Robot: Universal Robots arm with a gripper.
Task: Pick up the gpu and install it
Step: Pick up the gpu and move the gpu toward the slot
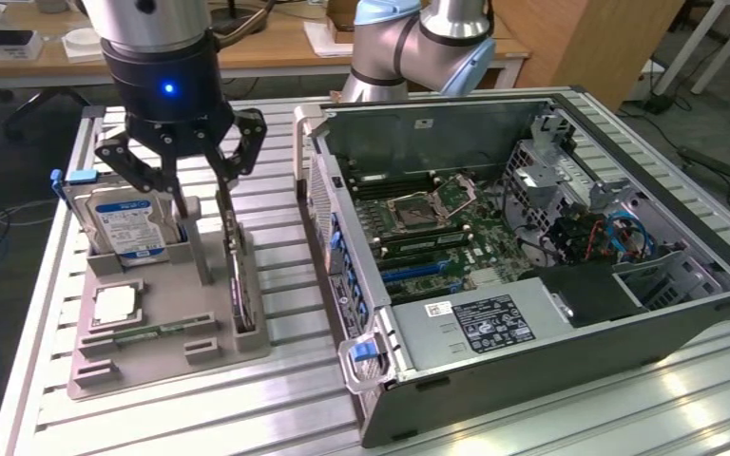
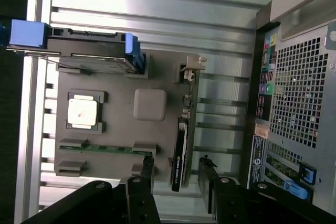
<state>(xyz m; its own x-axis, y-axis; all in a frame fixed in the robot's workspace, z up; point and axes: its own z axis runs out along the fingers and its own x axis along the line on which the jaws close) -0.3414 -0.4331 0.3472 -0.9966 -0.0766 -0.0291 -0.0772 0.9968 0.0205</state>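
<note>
A slotted aluminium tabletop (image 1: 277, 399) (image 2: 157, 9) stands in a workshop with wooden desks behind it. On it, toward the exterior view's right, an opened computer case (image 1: 530, 247) (image 2: 299, 93) lies on its side with the motherboard exposed. Toward the exterior view's left sits a grey parts tray (image 1: 149, 366) (image 2: 121, 129).

The tray carries a hard drive (image 1: 124, 223) (image 2: 94, 51) with a blue label, standing upright at its far end. Nearer the camera a square processor (image 1: 118, 304) (image 2: 82, 112) lies flat and a narrow green memory stick (image 1: 149, 332) (image 2: 105, 149) stands on its long edge.

The gpu (image 1: 240, 285) (image 2: 181, 150) stands on its long edge in a slot along the side of the tray nearest the case, with its silvery bracket (image 2: 194, 64) at one end. It has not been lifted and sits in its slot.

The end effector (image 1: 209, 204) (image 2: 177, 165) hangs above the far part of the tray, just beside the hard drive, with its two fingers (image 2: 148, 169) spread wide and holding nothing. In the wrist view the thin dark card runs between the two fingers, a gap showing on each side, so neither finger touches it. It lies closer to the finger on the case side. In the exterior view, that finger reaches down near the far end of the card's upper edge. How far above the edge it hangs I cannot tell.
</note>
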